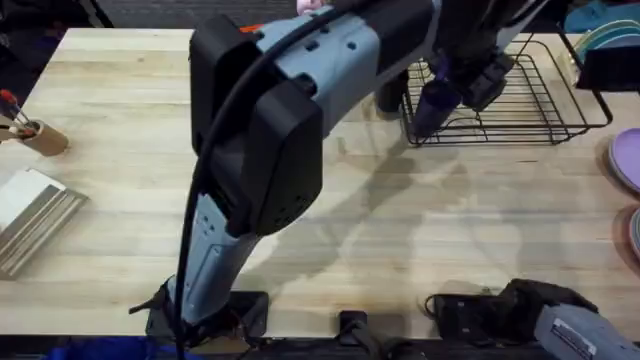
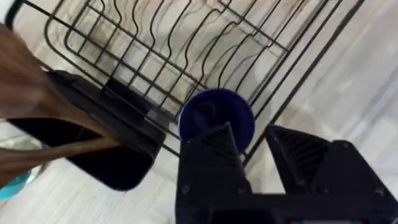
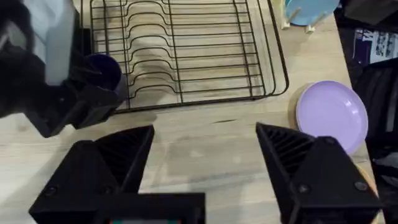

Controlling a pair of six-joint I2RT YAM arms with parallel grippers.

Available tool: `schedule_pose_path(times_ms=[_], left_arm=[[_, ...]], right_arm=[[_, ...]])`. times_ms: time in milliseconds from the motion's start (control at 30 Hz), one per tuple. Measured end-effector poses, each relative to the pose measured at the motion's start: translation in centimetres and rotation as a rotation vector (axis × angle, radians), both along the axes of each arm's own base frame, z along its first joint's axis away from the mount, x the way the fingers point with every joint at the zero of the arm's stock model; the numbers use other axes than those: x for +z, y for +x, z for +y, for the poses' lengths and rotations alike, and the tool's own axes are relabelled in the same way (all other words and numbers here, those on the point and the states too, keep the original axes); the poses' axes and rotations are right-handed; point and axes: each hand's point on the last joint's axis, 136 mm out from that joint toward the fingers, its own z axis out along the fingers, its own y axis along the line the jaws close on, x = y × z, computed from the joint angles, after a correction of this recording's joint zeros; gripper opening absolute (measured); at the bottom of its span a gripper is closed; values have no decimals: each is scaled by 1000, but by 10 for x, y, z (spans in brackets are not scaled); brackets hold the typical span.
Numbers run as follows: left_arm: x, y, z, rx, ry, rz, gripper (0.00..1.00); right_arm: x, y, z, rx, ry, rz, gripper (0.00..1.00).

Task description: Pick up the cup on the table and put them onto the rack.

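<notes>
The navy-blue cup (image 1: 433, 103) stands upright at the near-left corner of the black wire rack (image 1: 530, 95), on the light wooden table (image 1: 120, 90). From the left wrist I look down into the cup (image 2: 214, 112), inside the corner of the rack (image 2: 155, 43). My left gripper (image 2: 250, 130) is narrowed on its rim, one finger over the opening and the other outside the wall. In the overhead view the left gripper (image 1: 455, 85) sits over the cup. My right gripper (image 3: 205, 134) stands open above bare table, short of the rack (image 3: 186, 50) and cup (image 3: 106, 71).
A dark holder (image 2: 106, 140) with wooden utensils sits against the rack next to the cup. A purple plate (image 3: 329, 115) lies right of the rack. A brown pot of utensils (image 1: 42, 137) and stacked boards (image 1: 30, 215) are at the far left. The right arm (image 1: 560, 322) rests low right.
</notes>
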Motion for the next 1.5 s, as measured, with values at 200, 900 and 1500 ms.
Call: schedule_pose_path(times_ms=[200, 900, 1500], left_arm=[[44, -4, 4, -2, -30, -27, 501], [67, -16, 24, -144, 53, -83, 995], [115, -1, 96, -51, 33, -141, 995]], right_arm=[[0, 0, 0, 0, 0, 0, 996], [-1, -1, 0, 0, 1, 5, 997], [-1, -1, 0, 0, 1, 6, 996]])
